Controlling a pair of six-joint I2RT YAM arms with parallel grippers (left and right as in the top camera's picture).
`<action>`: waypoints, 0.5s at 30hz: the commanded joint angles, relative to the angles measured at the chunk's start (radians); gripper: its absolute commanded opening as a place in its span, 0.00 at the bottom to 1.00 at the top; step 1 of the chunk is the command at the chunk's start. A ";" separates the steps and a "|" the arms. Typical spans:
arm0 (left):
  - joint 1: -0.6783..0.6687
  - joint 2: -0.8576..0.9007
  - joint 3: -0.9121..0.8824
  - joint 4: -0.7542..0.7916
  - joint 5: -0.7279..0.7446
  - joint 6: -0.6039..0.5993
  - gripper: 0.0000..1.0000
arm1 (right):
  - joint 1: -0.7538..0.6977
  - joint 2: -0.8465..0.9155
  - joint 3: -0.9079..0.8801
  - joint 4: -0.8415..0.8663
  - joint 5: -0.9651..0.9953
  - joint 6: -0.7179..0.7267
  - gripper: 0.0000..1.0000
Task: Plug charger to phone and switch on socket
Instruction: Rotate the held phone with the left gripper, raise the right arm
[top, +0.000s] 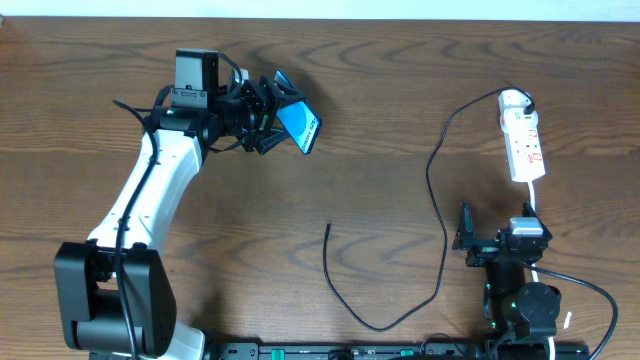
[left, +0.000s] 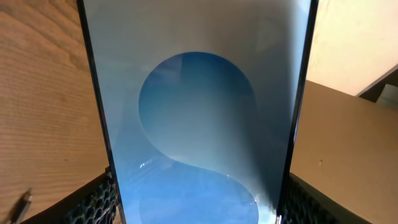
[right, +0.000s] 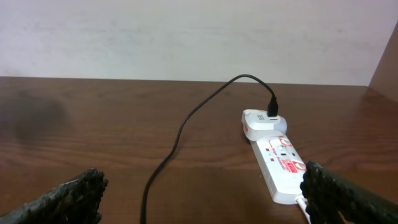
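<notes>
My left gripper (top: 268, 118) is shut on the phone (top: 298, 125), a slim black-edged handset with a light blue screen, and holds it tilted above the table at the upper left. In the left wrist view the phone (left: 199, 118) fills the frame between my two fingers. The charger (top: 440, 215), a thin black cable, runs from a white adapter in the socket (top: 523, 138) down to a loose tip (top: 329, 224) lying mid-table. That tip shows at the left wrist view's lower left corner (left: 23, 205). My right gripper (top: 463, 238) is open and empty, below the socket (right: 278, 167), with the cable (right: 177, 140) to its left.
The socket's white cord (top: 530, 200) runs down past my right arm's base (top: 520, 290). My left arm's base (top: 110, 300) stands at the lower left. A pale wall rises behind the table's far edge (right: 186, 78).
</notes>
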 joint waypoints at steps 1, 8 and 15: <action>0.004 -0.025 0.005 0.006 -0.015 0.049 0.07 | -0.010 -0.006 -0.002 -0.004 -0.002 0.003 0.99; 0.004 -0.025 0.005 0.006 -0.053 0.062 0.07 | -0.010 -0.006 -0.002 0.009 -0.001 0.003 0.99; 0.004 -0.025 0.005 0.007 -0.055 0.137 0.07 | -0.010 -0.006 -0.001 0.016 -0.002 0.004 0.99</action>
